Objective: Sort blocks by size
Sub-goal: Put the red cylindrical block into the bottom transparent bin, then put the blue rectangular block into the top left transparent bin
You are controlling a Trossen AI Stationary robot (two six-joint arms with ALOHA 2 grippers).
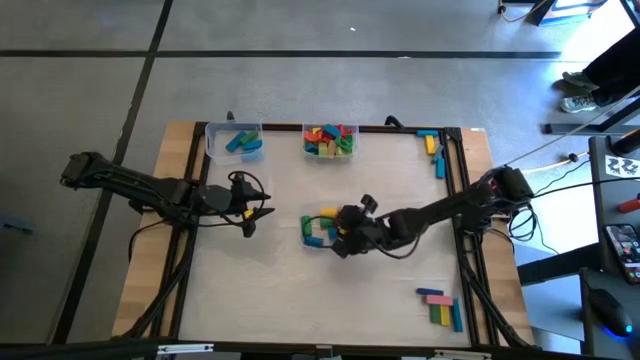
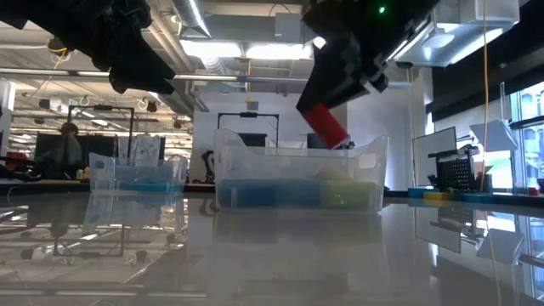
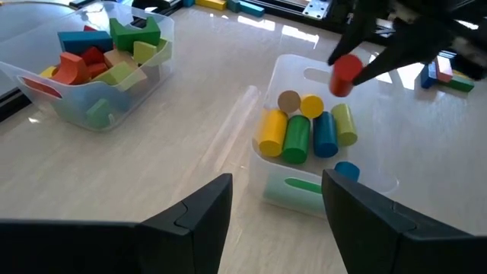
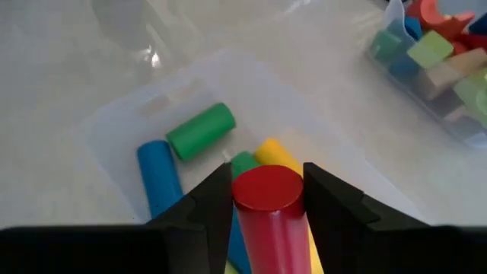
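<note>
From the high view, the right claw [image 1: 345, 238] sits at the centre of the frame over a clear tub [image 1: 318, 230] of cylinder blocks [image 1: 322, 234], while the left claw [image 1: 250, 210] waits to the left of centre above bare table [image 1: 280, 290]. Two more tubs stand along the upper edge: one with blue blocks [image 1: 243, 143], one with mixed blocks [image 1: 330, 140]. Loose blocks [image 1: 441, 306] lie at the lower right, and others [image 1: 434, 148] at the upper right.

In the low view, the right claw [image 2: 327, 115] at upper centre is clamped on a red cylinder [image 2: 324, 124], which tilts above the middle tub [image 2: 297, 174].

The left wrist view shows the left claw's fingers [image 3: 194, 221] standing apart with nothing between them. Beyond, the red cylinder [image 3: 345, 73] hangs over the tub's far end [image 3: 304, 72], above yellow, green and blue cylinders [image 3: 304, 133].

In the right wrist view, the right claw [image 4: 266, 194] grips the red cylinder [image 4: 268, 209] at the bottom centre, above a green cylinder [image 4: 199, 130] and a blue one [image 4: 158, 175] lying in the tub [image 4: 129, 122].
</note>
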